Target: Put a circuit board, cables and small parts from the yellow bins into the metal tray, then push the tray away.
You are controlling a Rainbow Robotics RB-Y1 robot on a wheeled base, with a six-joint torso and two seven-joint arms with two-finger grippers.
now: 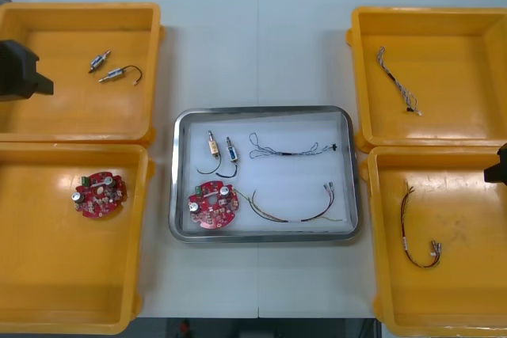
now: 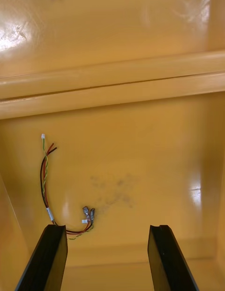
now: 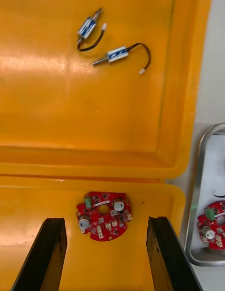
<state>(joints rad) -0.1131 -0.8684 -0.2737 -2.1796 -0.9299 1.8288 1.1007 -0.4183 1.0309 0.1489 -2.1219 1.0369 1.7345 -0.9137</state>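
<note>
The metal tray [image 1: 266, 109] in the middle of the table holds a round red circuit board [image 1: 212, 204], two small metal parts [image 1: 222, 149], a twisted blue and white cable [image 1: 289, 149] and a red and yellow cable [image 1: 297, 208]. My left gripper [image 3: 107, 220] is open above the left bins, with a second circuit board [image 3: 104, 216] in the near one and two small metal parts [image 3: 101, 42] farther off. My right gripper [image 2: 108, 227] is open over the near right bin, close to another red and yellow cable [image 2: 49, 187].
Four yellow bins flank the tray. The far left bin [image 1: 71, 112] has two small metal parts [image 1: 108, 69], the near left bin [image 1: 71, 267] a circuit board [image 1: 100, 194]. The far right bin [image 1: 451, 108] holds a twisted cable [image 1: 396, 79], the near right bin [image 1: 467, 275] a red and yellow cable [image 1: 414, 231].
</note>
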